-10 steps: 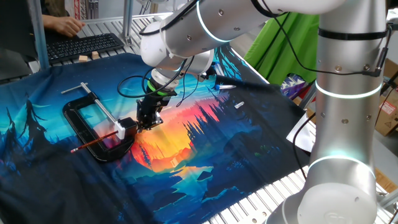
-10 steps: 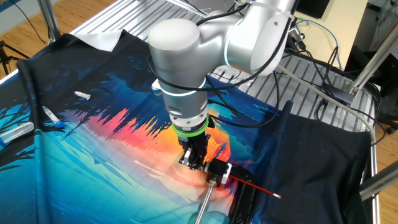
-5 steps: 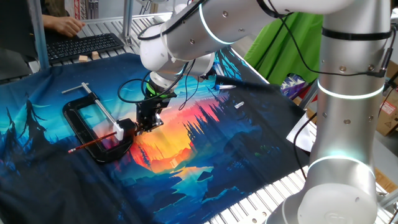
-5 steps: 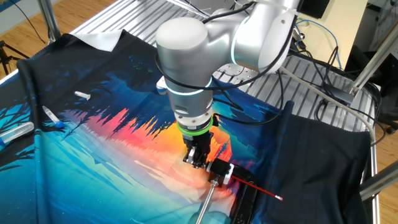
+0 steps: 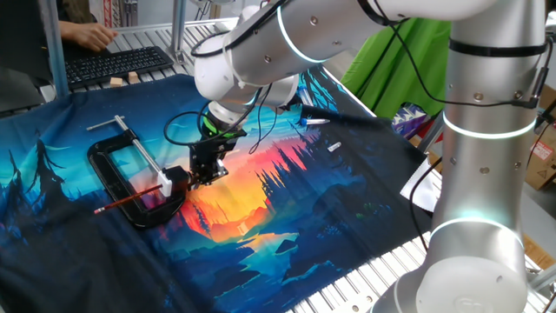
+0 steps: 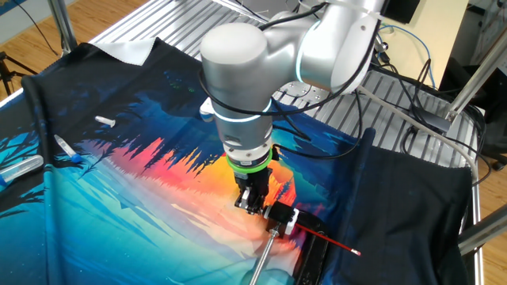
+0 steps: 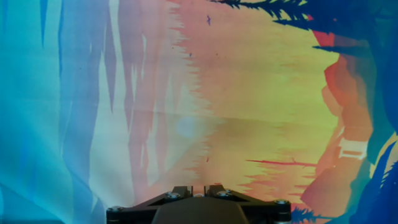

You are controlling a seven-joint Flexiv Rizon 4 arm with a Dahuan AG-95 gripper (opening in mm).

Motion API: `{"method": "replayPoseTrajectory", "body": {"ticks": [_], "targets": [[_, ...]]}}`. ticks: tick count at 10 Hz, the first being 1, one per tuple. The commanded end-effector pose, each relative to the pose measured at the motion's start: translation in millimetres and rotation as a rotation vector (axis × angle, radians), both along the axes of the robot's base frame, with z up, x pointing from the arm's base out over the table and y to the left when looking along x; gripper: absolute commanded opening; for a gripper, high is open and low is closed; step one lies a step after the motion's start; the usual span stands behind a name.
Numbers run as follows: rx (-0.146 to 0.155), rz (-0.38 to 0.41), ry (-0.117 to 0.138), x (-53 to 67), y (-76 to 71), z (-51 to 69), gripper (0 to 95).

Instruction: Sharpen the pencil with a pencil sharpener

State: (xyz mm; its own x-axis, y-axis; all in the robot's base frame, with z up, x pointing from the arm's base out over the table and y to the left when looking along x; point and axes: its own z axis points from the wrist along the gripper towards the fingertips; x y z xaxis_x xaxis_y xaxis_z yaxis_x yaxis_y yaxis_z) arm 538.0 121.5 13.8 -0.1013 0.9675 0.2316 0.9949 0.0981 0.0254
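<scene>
Red-orange pencil [image 5: 132, 198] lies just beside fingers [image 5: 207, 175].

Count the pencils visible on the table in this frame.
1. The pencil lies across the lower arm of the black C-clamp, one end in the white pencil sharpener held in the clamp, beside the gripper. The arm may hide others.

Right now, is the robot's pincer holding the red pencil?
No, the pencil lies across the black clamp, stuck into the small sharpener, while the pincer hangs beside it, apart.
</scene>
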Motion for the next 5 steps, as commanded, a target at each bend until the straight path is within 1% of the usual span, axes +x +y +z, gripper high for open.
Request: {"method": "replayPoseTrajectory", "body": {"ticks": [1,2,3,5], "targets": [[-0.023,0.012,-0.005,2.4,0.1,-0.2,0.0],[-0.018,0.017,-0.003,3.5,0.0,-0.6,0.0],[-0.015,0.031,0.004,4.4,0.0,-0.3,0.0],[-0.013,0.038,0.006,4.2,0.2,0.0,0.0]]}}
